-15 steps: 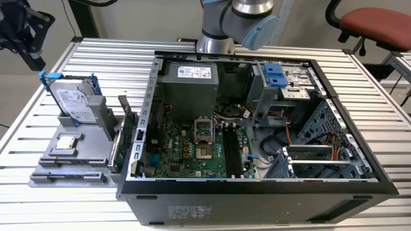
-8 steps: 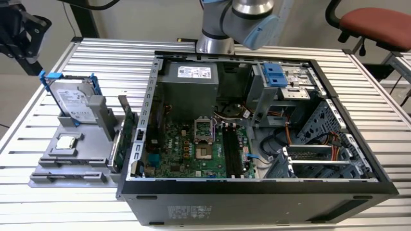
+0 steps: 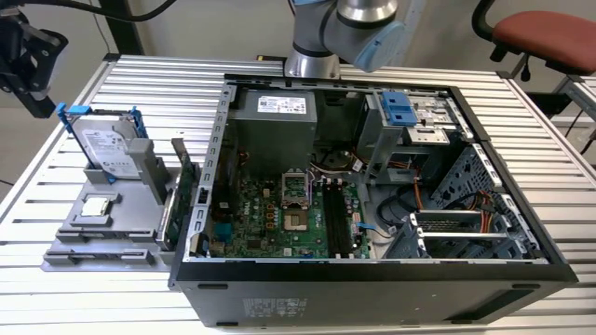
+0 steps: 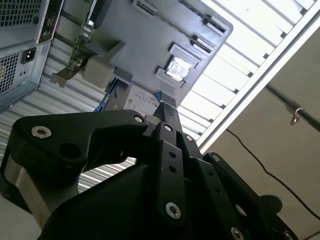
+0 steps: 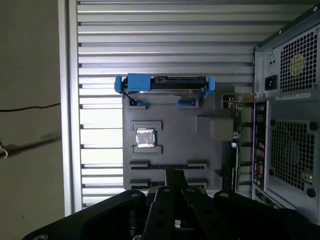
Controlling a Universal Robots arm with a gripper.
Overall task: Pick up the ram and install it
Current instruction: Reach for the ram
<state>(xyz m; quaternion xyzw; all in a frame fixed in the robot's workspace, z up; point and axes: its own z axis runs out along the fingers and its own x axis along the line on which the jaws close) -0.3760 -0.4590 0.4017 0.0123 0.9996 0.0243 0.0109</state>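
Observation:
My gripper (image 5: 174,174) hangs well above the grey parts holder (image 5: 175,135), which stands on the table beside the open computer case (image 3: 373,209). In both wrist views its black fingers (image 4: 167,110) meet in one narrow tip with nothing visible between them. In the exterior view the gripper (image 3: 38,105) is the black shape at the upper left. A thin dark line runs along the holder's long slot (image 5: 150,166) just under the fingertips. I cannot tell if that line is the ram seen edge-on. The motherboard's black slots (image 3: 337,218) lie inside the case.
The holder also carries a silver hard drive in a blue frame (image 3: 105,143), a square chip (image 3: 96,206) and a green expansion card (image 3: 179,188) standing upright next to the case wall. The slatted table's edge (image 5: 70,125) is close by. A red chair (image 3: 545,31) stands behind.

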